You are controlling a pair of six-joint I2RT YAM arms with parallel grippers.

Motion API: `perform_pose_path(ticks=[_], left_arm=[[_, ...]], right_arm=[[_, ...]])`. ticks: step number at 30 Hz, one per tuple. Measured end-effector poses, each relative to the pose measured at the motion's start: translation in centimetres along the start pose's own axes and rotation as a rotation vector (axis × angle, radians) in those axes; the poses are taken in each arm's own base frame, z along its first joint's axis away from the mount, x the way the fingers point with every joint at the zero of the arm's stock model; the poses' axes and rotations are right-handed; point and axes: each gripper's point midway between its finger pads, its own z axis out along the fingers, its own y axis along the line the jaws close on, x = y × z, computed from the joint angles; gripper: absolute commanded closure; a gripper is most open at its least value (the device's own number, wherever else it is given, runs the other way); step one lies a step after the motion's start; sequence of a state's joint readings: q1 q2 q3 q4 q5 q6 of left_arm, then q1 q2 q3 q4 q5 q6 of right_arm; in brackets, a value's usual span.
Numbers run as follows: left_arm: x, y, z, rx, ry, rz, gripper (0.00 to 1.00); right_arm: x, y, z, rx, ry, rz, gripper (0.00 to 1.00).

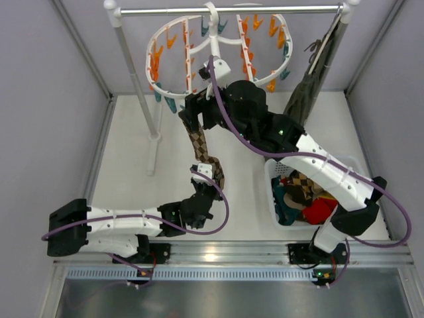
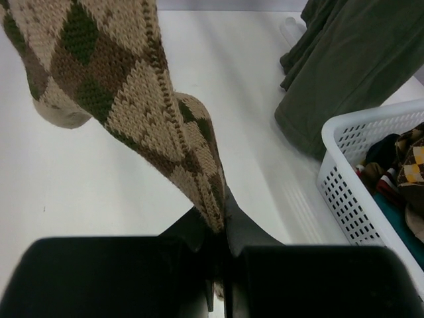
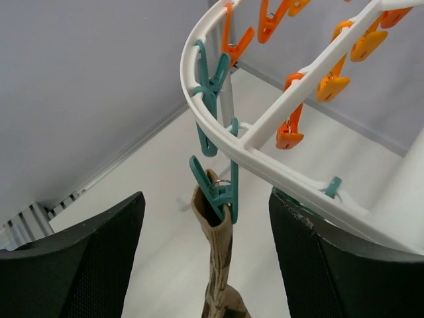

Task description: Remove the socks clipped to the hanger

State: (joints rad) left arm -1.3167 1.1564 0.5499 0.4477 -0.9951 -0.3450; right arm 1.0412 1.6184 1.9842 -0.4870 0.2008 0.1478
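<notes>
A brown and tan argyle sock [image 1: 202, 149] hangs by its cuff from a teal clip [image 3: 215, 192] on the white oval hanger [image 1: 150, 66]. My left gripper [image 1: 211, 177] is shut on the sock's lower end [image 2: 119, 79], and the fabric is pinched between the fingers [image 2: 224, 228]. My right gripper [image 1: 192, 109] is open at the hanger's near rim [image 3: 265, 169]. Its fingers stand either side of the clip and the sock's cuff [image 3: 218, 238] and do not touch them. Other argyle socks [image 1: 305, 185] lie in the basket.
A white basket [image 1: 271, 182] at the right holds socks and red and teal clothes; it also shows in the left wrist view [image 2: 351, 192]. An olive-green garment [image 1: 305, 99] hangs from the metal rail [image 1: 232, 10]. A white post [image 1: 136, 79] stands at the left.
</notes>
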Motion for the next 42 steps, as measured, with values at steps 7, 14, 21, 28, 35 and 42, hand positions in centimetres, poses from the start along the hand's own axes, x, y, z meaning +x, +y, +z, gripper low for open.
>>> perform_pose_path(ticks=[7, 14, 21, 28, 35, 42], left_arm=[[0.3, -0.5, 0.0, 0.025, 0.012, 0.003, 1.0], [0.4, -0.8, 0.0, 0.043, 0.018, 0.001, 1.0], [0.4, -1.1, -0.1, 0.057, 0.022, 0.0, 1.0], [0.6, -1.5, -0.2, 0.079, 0.03, -0.003, 1.0], [0.6, -1.6, -0.2, 0.086, 0.032, -0.003, 1.0], [0.6, -1.7, -0.3, 0.089, 0.032, -0.003, 1.0]], right_arm=[[0.5, 0.0, 1.3, 0.015, 0.008, -0.026, 0.27], [2.0, -0.8, 2.7, 0.062, 0.036, -0.064, 0.28], [2.3, -1.0, 3.7, 0.077, 0.002, -0.058, 0.35], [4.2, -1.6, 4.4, 0.144, -0.018, -0.06, 0.36], [2.5, -1.5, 4.3, 0.19, -0.093, -0.04, 0.38], [1.5, -1.8, 4.4, 0.217, -0.136, -0.025, 0.6]])
